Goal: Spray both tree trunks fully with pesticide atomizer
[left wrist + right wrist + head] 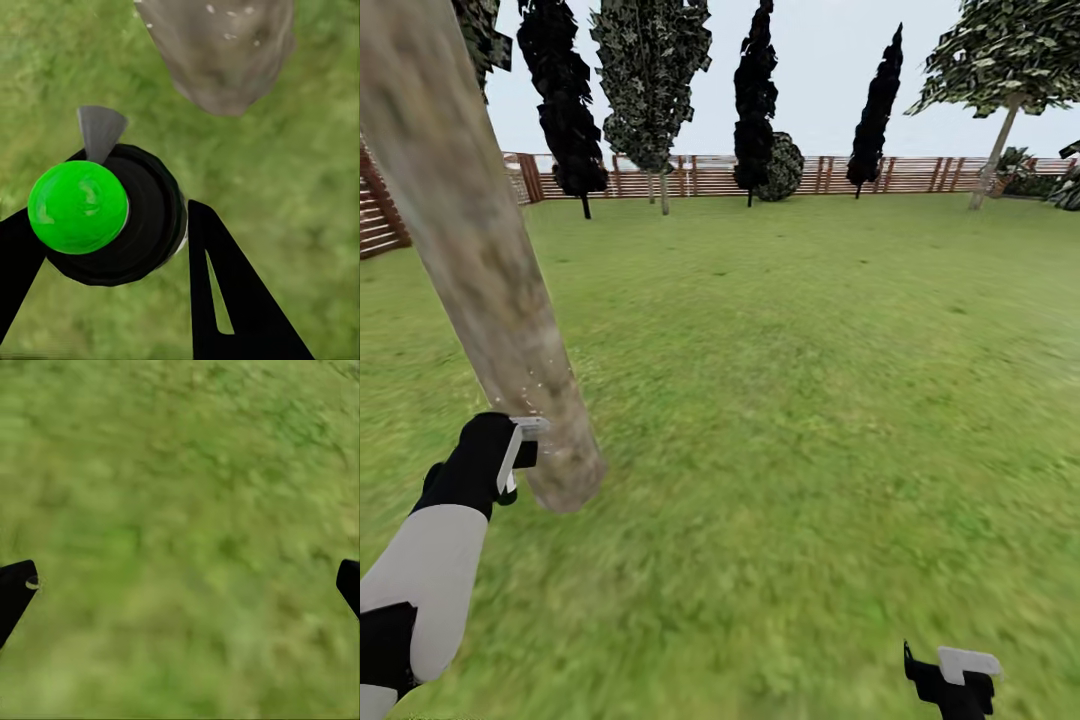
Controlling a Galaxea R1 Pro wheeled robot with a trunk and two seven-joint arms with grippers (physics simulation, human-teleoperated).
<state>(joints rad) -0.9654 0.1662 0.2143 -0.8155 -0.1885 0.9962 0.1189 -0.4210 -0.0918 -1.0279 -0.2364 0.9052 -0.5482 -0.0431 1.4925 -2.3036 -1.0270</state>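
Pesticide atomizer (pixel 120 217): dark round bottle, bright green cap, thin grey spray head aimed at tree trunk (pixel 480 270). Left gripper (pixel 112 247) clamped on bottle, black fingers (pixel 225 292) pressing both sides; held low, just beside trunk base. Trunk: thick, mottled grey-beige, leaning in head view, small white specks on bark near nozzle. Right gripper (pixel 952 680) low at right, fingers spread wide over bare grass, holding nothing. Floor (pixel 790 400): blurry green lawn. Brown slat fence (pixel 920 172) at far edge, dark conifers (pixel 755 95) before it, second pale-trunked tree (pixel 992 150) far right.
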